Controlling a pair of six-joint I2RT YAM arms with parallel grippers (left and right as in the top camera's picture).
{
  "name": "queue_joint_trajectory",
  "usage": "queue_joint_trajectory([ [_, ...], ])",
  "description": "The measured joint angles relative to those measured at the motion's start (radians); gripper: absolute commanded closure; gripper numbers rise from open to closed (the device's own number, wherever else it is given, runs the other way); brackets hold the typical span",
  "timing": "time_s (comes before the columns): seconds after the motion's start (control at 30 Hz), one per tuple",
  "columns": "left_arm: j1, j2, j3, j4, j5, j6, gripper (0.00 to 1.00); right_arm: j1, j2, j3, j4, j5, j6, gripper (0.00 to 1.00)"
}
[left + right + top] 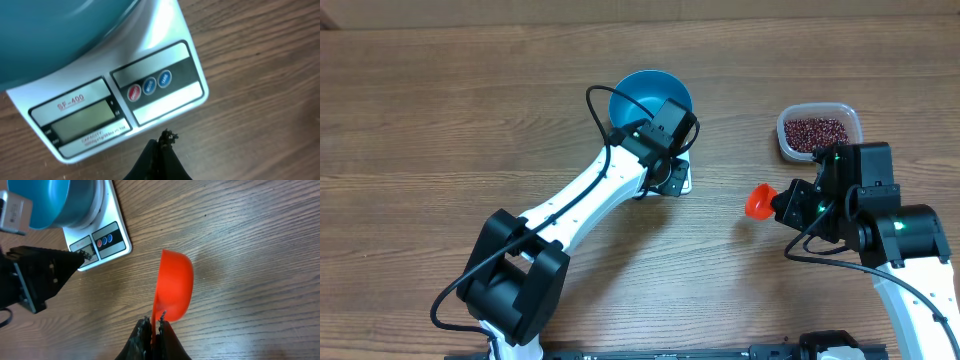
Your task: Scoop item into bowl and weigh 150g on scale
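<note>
Left end effector (164, 139) (clenched) points down just beside the scale (167, 100); right end effector (152, 322) clasps a red scoop (175, 285).

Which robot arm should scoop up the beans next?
Right. The right gripper holds the orange scoop and sits close to the beans in their tub. The left gripper is shut, empty, over by the scale.

Soft, even light falls from above, and the desk (440, 90) shows only faint shadows. The overhead view is sharp. In the left wrist view the bowl (50, 35) on the scale (170, 30) is blurred. The scale's top has a pale sheen, and the left fingers (150, 167) below it are dark and unfocused. The scoop (175, 285), right of the scale, looks crisp.
</note>
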Motion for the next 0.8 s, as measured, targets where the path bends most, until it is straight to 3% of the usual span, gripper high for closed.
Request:
queue_joint_trajectory([
  [0.4,0.000,0.000,-0.120,0.236,-0.062,0.085,0.96,0.000,0.000,0.000,-0.002,0.000,0.000,0.96],
  [0.8,0.000,0.016,-0.132,0.281,-0.111,0.119,0.96,0.000,0.000,0.000,-0.009,0.000,0.000,0.96],
])
